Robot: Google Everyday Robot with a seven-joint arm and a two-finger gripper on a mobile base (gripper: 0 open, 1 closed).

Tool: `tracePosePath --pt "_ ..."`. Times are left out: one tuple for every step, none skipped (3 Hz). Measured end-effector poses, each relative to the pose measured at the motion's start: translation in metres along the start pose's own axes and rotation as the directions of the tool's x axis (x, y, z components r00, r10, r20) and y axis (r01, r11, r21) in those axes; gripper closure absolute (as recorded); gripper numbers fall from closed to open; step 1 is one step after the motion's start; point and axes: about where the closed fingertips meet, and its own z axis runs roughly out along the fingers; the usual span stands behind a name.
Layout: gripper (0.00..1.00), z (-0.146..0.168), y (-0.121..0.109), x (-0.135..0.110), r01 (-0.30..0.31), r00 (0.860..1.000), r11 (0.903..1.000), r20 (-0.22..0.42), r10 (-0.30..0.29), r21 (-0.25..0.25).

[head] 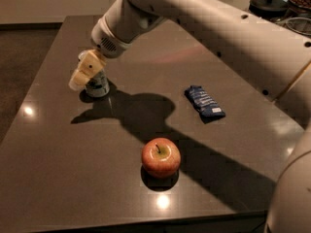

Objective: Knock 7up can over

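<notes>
The 7up can (98, 85) stands upright on the dark table (58, 169) at the far left, its white and green label partly showing. My gripper (83, 71), with cream-coloured fingers, is directly in front of and over the can's top, hiding the lid. It seems to touch the can's upper part. The white arm reaches in from the upper right.
A red-yellow apple (161, 157) sits near the table's front middle. A blue snack wrapper (204, 102) lies to the right of centre. Dark pots (268, 4) stand beyond the table at the upper right. The table's left edge is close to the can.
</notes>
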Motion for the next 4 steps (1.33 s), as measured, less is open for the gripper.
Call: tracePosePath --pt "0.18 0.016 0.0 -0.004 0.004 1.0 0.9999 -0.002 -0.005 -0.012" --pt "0.41 0.023 -0.002 -0.005 0.006 1.0 0.9996 -0.006 -0.006 -0.027" --pt "0.65 0.016 -0.006 -0.009 0.026 0.999 0.999 -0.023 -0.026 -0.038" --pt "0.88 -0.007 -0.018 -0.016 0.064 0.994 0.9978 -0.088 -0.065 -0.016"
